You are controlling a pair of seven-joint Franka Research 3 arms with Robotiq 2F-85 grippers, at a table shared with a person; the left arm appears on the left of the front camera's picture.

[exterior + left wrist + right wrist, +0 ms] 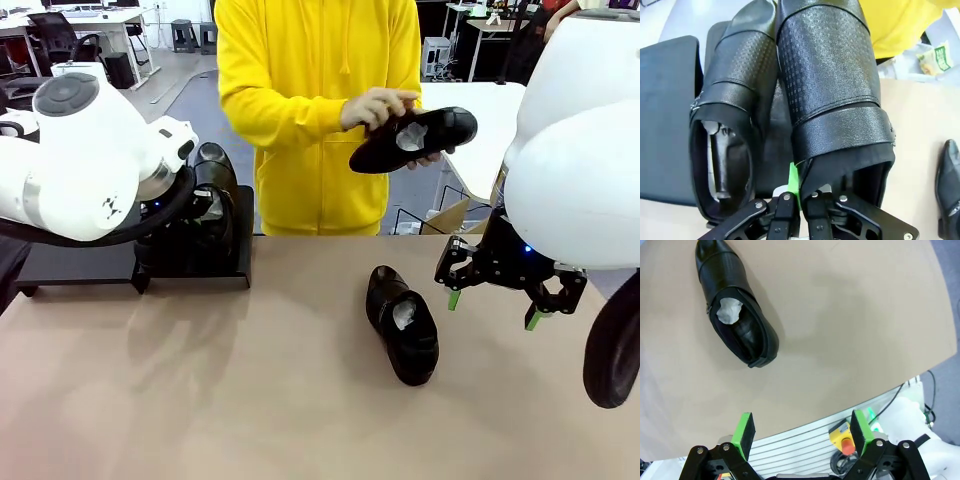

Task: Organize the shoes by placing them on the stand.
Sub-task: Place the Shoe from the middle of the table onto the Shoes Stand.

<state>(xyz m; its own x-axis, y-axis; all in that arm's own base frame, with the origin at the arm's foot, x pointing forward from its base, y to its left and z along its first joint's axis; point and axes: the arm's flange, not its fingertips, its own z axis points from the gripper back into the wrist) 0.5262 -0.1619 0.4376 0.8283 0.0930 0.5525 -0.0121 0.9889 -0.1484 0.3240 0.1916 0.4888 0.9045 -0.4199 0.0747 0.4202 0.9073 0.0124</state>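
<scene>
Two glossy black shoes stand side by side on the black stand (665,125), toes pointing away from me. My left gripper (800,196) is shut on the heel rim of the right-hand shoe (830,85), with a green pad (794,181) pressed against its edge. The other shoe (735,100) sits just left of it. In the front view these shoes (215,178) rest on the stand (80,265) behind my left arm. A third shoe (400,322) (735,325) lies on the table with pale paper inside. My right gripper (495,305) (802,430) hangs open beside it. The person holds a fourth shoe (415,140).
The person in a yellow hoodie (310,110) stands at the far side of the table (250,400). The table's edge (840,412) runs close under my right gripper, and a yellow box with a red button (842,439) lies below it.
</scene>
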